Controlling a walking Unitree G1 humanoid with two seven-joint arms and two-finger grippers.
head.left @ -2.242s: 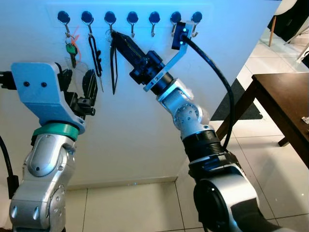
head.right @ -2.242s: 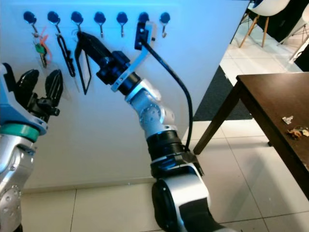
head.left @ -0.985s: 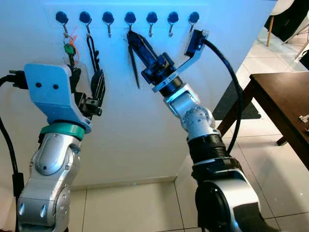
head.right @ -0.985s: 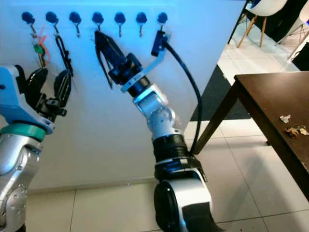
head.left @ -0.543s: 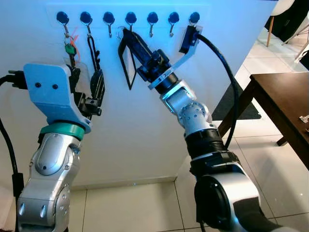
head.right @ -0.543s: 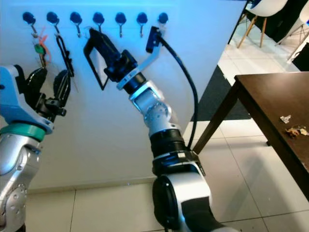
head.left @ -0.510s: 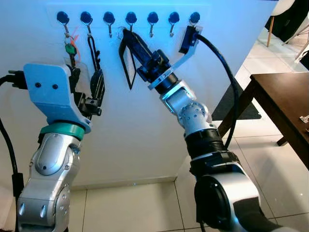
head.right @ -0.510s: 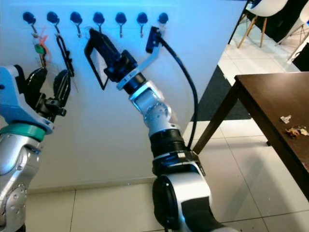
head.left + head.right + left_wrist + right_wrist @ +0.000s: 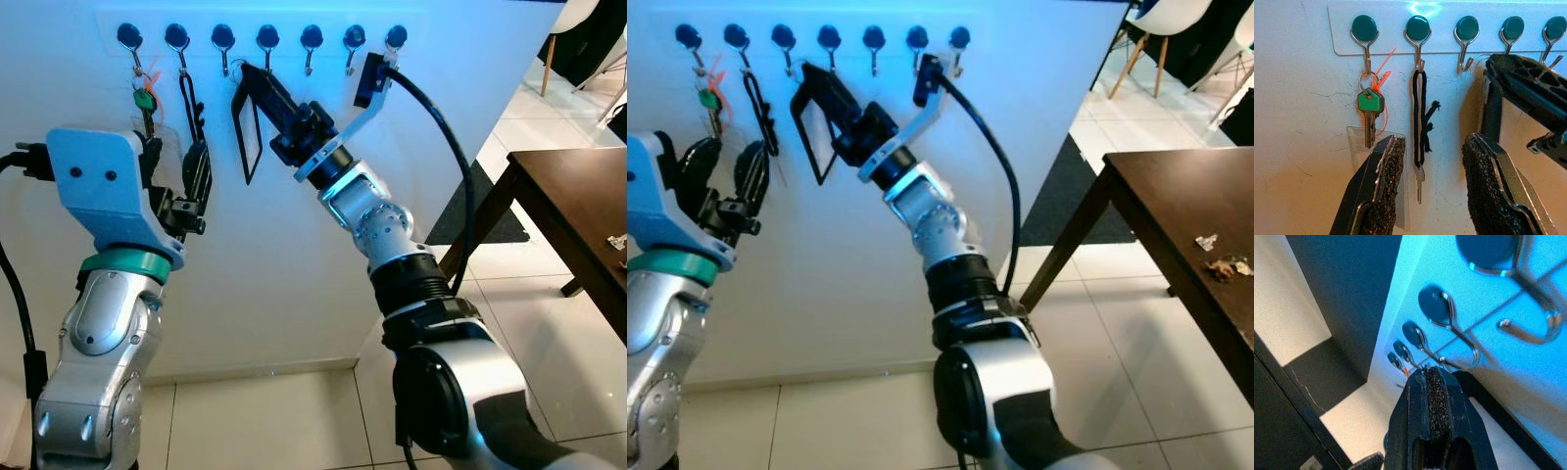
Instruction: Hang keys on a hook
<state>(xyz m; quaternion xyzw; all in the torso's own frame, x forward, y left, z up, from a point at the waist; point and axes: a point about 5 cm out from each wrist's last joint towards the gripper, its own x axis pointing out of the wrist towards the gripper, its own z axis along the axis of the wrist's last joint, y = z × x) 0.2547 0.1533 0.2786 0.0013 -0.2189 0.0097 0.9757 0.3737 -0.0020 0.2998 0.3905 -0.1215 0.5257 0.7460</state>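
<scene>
A white rail of several blue-capped hooks (image 9: 267,39) runs along the wall. A green key (image 9: 1370,105) with an orange tag hangs on the first hook, and a black cord with a key (image 9: 1420,115) on the second. My right gripper (image 9: 248,74) is shut on a black strap loop (image 9: 236,132) just right of the bare third hook (image 9: 1465,41). A small ring sits at the loop's top and the rest dangles below. In the right wrist view the shut fingertips (image 9: 1432,396) are close under the hooks. My left gripper (image 9: 721,174) is open, empty, and held below the first two hooks.
A dark wooden table (image 9: 578,206) stands at the right over a pale tiled floor (image 9: 549,323). A dark rug (image 9: 480,211) lies behind its leg. A white chair (image 9: 1171,20) sits at the far top right. My right arm's black cable (image 9: 441,127) arcs beside the wall.
My right gripper has carried the strap loop leftward, from under the fourth hook to beside the third. The left arm has stayed in place.
</scene>
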